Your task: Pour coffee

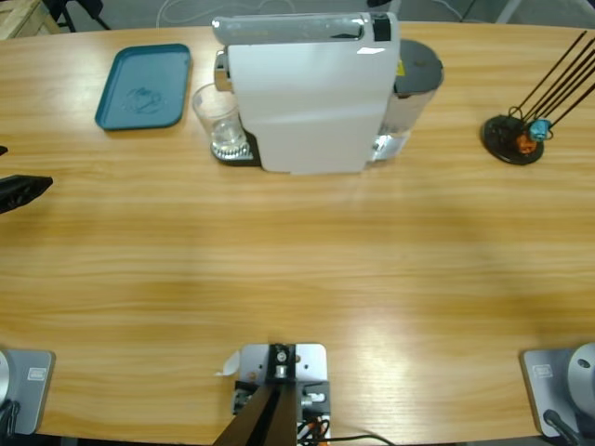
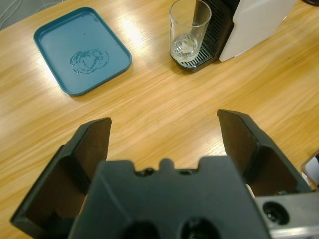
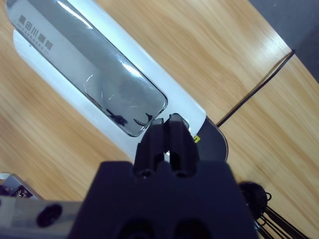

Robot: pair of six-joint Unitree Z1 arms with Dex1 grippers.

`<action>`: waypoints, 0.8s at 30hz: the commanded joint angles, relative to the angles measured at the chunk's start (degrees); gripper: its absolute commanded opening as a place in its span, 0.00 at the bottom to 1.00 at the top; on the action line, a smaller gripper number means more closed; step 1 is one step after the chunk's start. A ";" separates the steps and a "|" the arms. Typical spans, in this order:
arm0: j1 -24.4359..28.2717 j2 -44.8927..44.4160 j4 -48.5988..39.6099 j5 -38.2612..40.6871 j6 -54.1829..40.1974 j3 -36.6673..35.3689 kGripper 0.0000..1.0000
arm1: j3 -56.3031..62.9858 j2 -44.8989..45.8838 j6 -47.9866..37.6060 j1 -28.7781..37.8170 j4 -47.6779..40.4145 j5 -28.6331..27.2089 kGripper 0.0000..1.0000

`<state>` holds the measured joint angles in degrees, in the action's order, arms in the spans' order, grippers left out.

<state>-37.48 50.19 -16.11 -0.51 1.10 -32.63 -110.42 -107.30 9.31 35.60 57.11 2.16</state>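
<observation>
Left pincer (image 2: 164,134) spread wide, holding nothing, well above bare worktop (image 2: 164,94). Ahead of it: glass (image 2: 188,31) on machine's drip grille (image 2: 212,37); no amber coffee discernible inside. Teal tray (image 2: 82,48) ahead-left of left pincer. Right pincer (image 3: 168,130) pressed together, pinching nothing, above machine (image 3: 107,87), over end of its silver lid (image 3: 89,69). Capsule rack (image 1: 513,137) well apart.

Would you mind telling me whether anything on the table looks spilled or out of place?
The teal tray has a smear of clear liquid in its middle, like a small spill. The glass stands upright on the coffee machine's drip grate, nothing else stands out.
</observation>
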 commanded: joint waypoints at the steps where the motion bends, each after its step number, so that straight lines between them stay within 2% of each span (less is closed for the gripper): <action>1: 0.57 0.25 0.56 0.86 -0.58 1.96 0.92 | 1.00 -2.74 0.79 0.61 0.84 -3.85 0.00; 14: 0.60 0.48 0.61 0.78 -0.51 1.91 0.92 | 1.81 -3.50 0.58 0.70 0.89 -4.45 0.00; 24: 0.58 0.64 0.64 0.72 -0.49 1.87 0.92 | 6.91 -2.42 0.02 1.19 -0.55 -4.18 0.00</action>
<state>-37.48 50.20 -16.11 -0.51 1.11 -32.63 -109.04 -108.05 9.50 35.85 57.20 -1.78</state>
